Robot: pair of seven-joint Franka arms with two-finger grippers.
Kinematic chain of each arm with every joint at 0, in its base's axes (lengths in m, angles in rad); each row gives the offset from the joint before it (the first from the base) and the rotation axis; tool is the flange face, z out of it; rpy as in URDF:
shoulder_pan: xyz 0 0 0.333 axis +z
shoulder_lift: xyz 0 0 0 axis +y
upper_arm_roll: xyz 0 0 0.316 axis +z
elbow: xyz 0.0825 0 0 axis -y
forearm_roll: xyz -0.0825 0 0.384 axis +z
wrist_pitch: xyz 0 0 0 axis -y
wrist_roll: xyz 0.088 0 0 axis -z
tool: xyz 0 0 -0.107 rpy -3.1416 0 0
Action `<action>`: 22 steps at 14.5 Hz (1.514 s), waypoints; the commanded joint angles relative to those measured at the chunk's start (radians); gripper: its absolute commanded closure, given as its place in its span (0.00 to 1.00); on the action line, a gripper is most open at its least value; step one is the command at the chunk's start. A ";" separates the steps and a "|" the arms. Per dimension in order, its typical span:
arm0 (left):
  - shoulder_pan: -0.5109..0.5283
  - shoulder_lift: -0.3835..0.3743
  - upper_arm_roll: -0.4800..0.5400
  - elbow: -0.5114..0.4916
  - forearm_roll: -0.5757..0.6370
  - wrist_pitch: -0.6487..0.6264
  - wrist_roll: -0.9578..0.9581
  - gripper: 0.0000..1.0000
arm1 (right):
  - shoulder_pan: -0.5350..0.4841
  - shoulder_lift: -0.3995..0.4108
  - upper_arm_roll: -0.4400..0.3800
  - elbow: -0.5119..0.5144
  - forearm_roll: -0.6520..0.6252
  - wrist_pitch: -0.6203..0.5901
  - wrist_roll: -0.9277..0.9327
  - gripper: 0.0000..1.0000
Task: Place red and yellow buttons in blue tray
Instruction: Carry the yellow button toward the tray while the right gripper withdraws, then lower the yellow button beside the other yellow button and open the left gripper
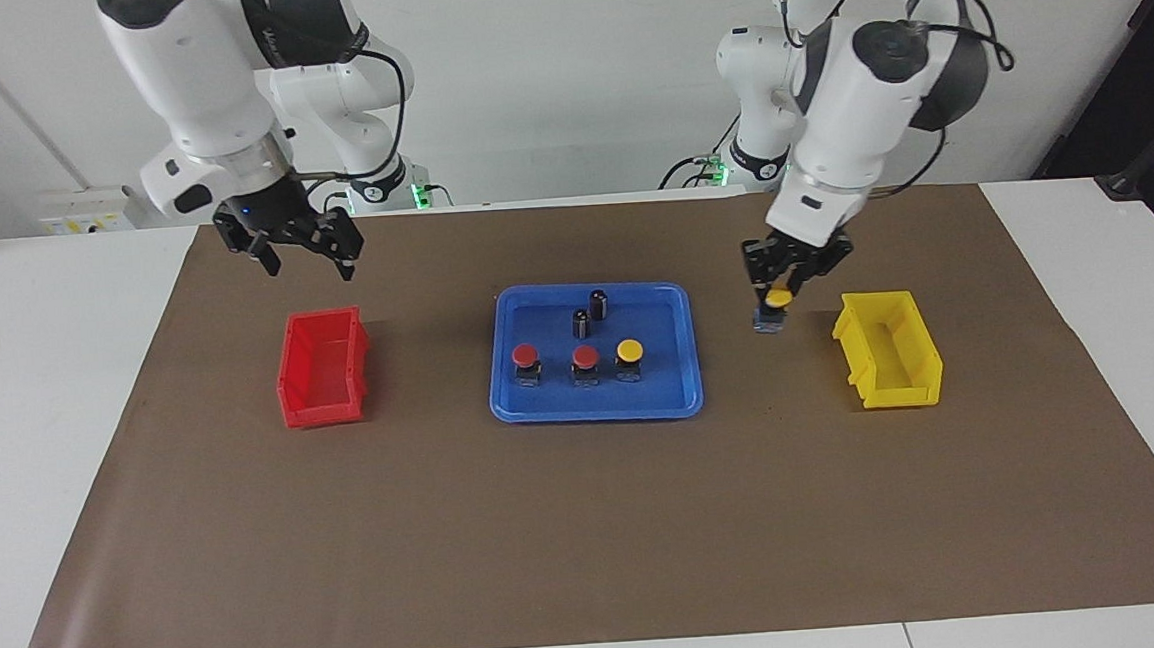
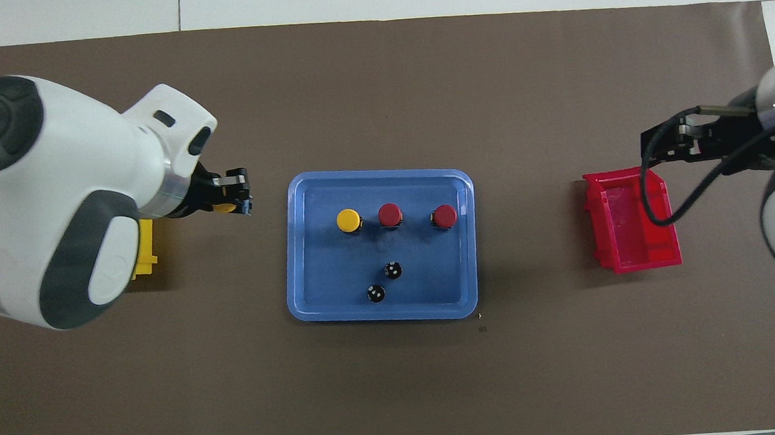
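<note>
The blue tray [image 1: 597,410] lies mid-table and also shows in the overhead view [image 2: 384,313]. In it stand two red buttons [image 1: 526,355] [image 1: 585,357] and one yellow button [image 1: 630,350] in a row. My left gripper [image 1: 781,296] is shut on the second yellow button [image 1: 779,299] by its cap. It holds the button well above the mat, between the tray and the yellow bin [image 1: 889,350]. My right gripper [image 1: 307,255] is open and empty, raised over the mat by the red bin [image 1: 324,367].
Two small dark capless cylinders [image 1: 598,304] [image 1: 581,323] stand in the tray, nearer to the robots than the buttons. The red bin [image 2: 634,227] and yellow bin [image 2: 144,248] look empty. A brown mat [image 1: 590,544] covers the table.
</note>
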 commanded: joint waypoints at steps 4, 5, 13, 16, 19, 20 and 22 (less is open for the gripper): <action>-0.089 0.021 0.020 -0.148 -0.029 0.216 -0.092 0.99 | -0.110 -0.021 0.001 0.033 0.002 -0.110 -0.164 0.00; -0.101 0.036 0.020 -0.147 -0.029 0.222 -0.112 0.99 | -0.111 -0.014 0.001 0.034 -0.001 -0.111 -0.165 0.00; -0.126 0.113 0.022 -0.152 -0.029 0.294 -0.137 0.99 | -0.106 0.019 -0.005 0.062 -0.013 -0.099 -0.170 0.00; -0.121 0.113 0.022 -0.156 -0.029 0.299 -0.134 0.99 | -0.108 0.008 -0.006 0.042 -0.018 -0.094 -0.168 0.00; -0.116 0.110 0.023 -0.171 -0.029 0.305 -0.127 0.99 | -0.116 0.002 -0.006 0.030 -0.033 -0.090 -0.170 0.00; -0.116 0.108 0.023 -0.178 -0.029 0.311 -0.127 0.98 | -0.117 0.003 -0.006 0.031 -0.033 -0.091 -0.171 0.00; -0.118 0.108 0.023 -0.185 -0.029 0.329 -0.130 0.79 | -0.114 0.002 -0.005 0.031 -0.033 -0.093 -0.170 0.00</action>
